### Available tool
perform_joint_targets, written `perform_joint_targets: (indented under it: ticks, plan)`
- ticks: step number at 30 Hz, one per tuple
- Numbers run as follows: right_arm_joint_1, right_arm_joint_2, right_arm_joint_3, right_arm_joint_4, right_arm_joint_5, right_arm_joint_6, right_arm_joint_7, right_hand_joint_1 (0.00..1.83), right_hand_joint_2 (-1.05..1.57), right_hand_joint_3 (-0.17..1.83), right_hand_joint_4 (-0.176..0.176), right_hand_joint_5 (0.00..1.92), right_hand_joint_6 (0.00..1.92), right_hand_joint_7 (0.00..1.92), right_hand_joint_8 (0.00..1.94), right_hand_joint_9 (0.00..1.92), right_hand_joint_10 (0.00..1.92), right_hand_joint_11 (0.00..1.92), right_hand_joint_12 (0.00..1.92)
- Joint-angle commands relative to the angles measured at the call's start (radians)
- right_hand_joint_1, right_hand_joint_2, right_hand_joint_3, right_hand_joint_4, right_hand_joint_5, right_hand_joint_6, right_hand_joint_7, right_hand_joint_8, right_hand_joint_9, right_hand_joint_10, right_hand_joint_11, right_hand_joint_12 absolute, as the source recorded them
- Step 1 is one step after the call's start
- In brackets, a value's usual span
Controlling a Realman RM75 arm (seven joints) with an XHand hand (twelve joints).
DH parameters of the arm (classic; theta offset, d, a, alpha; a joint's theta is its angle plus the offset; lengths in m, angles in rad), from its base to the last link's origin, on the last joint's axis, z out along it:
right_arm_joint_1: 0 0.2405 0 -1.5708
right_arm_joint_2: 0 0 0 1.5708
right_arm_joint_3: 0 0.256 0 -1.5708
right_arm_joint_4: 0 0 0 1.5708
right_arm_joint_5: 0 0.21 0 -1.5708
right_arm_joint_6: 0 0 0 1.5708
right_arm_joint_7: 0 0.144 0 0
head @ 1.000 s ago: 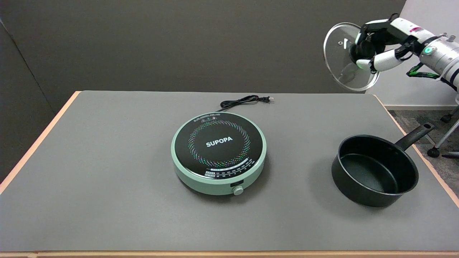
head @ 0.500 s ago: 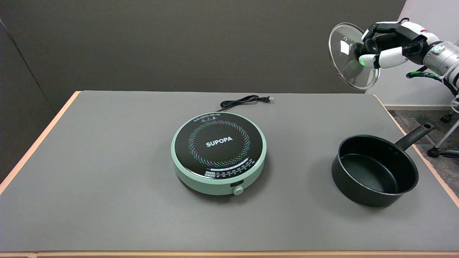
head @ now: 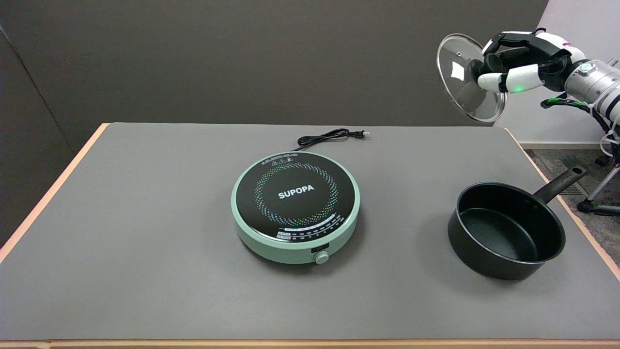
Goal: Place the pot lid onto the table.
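- Right robot hand point(head: 516, 60) is up in the air at the upper right, past the bench's far right corner; arm comes in from the right edge of the view.
- Fingers point(head: 501, 81) are wrapped around the black knob of the glass pot lid point(head: 467, 80), so it's gripping the lid.
- Lid is nearly on edge, its flat face turned left toward the dark back wall, lower rim hanging above the far right corner of the bench point(head: 145, 203). Not touching the bench.
- Black pot point(head: 506, 230) sits uncovered near the right edge, handle pointing back-right and overhanging that edge.
- Green hotplate point(head: 295, 207) is mid-bench, dial facing the near side; its black cord point(head: 329, 136) lies coiled just behind it near the far edge.
- Open grey surface: whole left half, the near strip in front of the hotplate, and the gap between hotplate and pot.
- Far right corner under the lid is bare as well, with the pot well forward of it.
- Bench has a pale wood lip along the left, right and near edges.
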Motion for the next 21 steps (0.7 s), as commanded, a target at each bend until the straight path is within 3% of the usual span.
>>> perform_joint_targets:
  ticks: [1, 5, 9, 10, 17, 21]
  plan:
    - [0.004, -0.015, -0.009, -0.017, 0.048, 0.05, -0.001, 1.34, 0.9, 0.63, 0.176, 0.56, 1.43, 0.81, 1.45, 0.73, 1.87, 0.54, 1.73]
    - [0.105, -0.012, -0.107, -0.017, 0.042, 0.03, -0.001, 1.35, 0.89, 0.64, 0.176, 0.56, 1.42, 0.82, 1.44, 0.73, 1.87, 0.55, 1.73]
    - [0.499, -0.012, -0.505, 0.002, 0.041, 0.008, -0.014, 1.35, 0.82, 0.76, 0.176, 0.55, 1.44, 0.85, 1.46, 0.73, 1.87, 0.55, 1.72]
    - [0.536, -0.012, -0.545, 0.005, 0.041, 0.009, -0.02, 1.36, 0.82, 0.77, 0.176, 0.55, 1.44, 0.85, 1.46, 0.73, 1.87, 0.55, 1.72]
    - [0.616, -0.041, -0.606, 0.008, 0.041, -0.01, -0.111, 1.36, 0.81, 0.79, 0.176, 0.56, 1.46, 0.85, 1.47, 0.74, 1.88, 0.56, 1.72]
    - [0.793, -0.102, -0.72, 0.022, 0.039, -0.089, -0.195, 1.36, 0.8, 0.8, 0.176, 0.58, 1.46, 0.86, 1.46, 0.75, 1.88, 0.59, 1.69]
